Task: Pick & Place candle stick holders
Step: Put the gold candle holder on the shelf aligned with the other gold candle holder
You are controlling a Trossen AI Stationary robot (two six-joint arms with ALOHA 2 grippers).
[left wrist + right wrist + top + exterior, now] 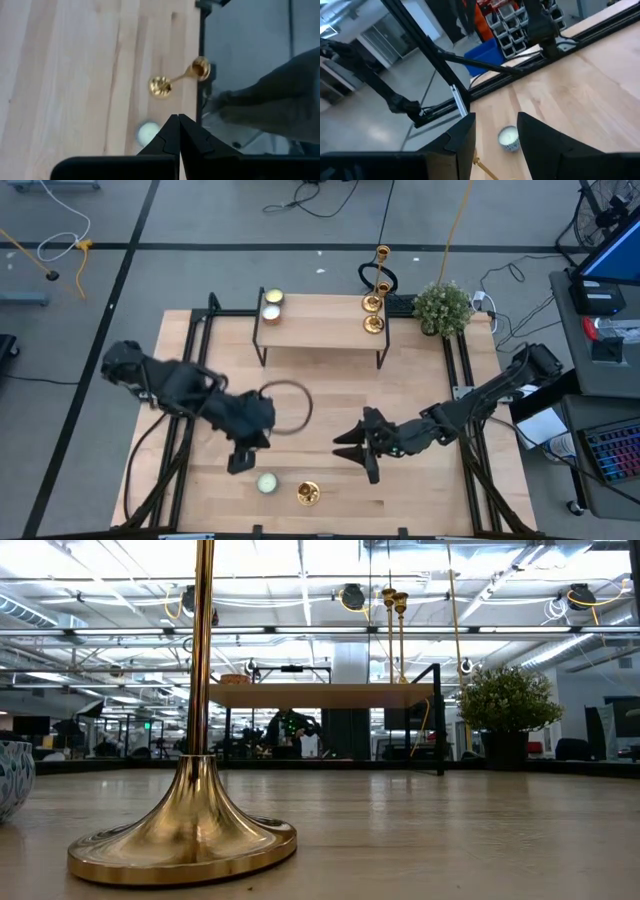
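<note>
One gold candle stick holder (308,493) stands on its round base near the table's near edge; the low view shows its base (185,840) close up. Two more candle stick holders (374,300) stand on the right end of the raised shelf (320,330) at the far side. My left gripper (240,462) is shut and hangs above the table left of the near holder, which the left wrist view shows just ahead of the fingertips (178,125). My right gripper (345,445) is open, nearly level, to the right of and farther back than that holder, with nothing between its fingers (496,120).
A pale round candle (266,482) sits just left of the near holder. Two candles (272,302) stand on the shelf's left end. A dark cable loop sticks out from my left arm, and a potted plant (442,308) stands at the far right. Black frame rails run along both sides.
</note>
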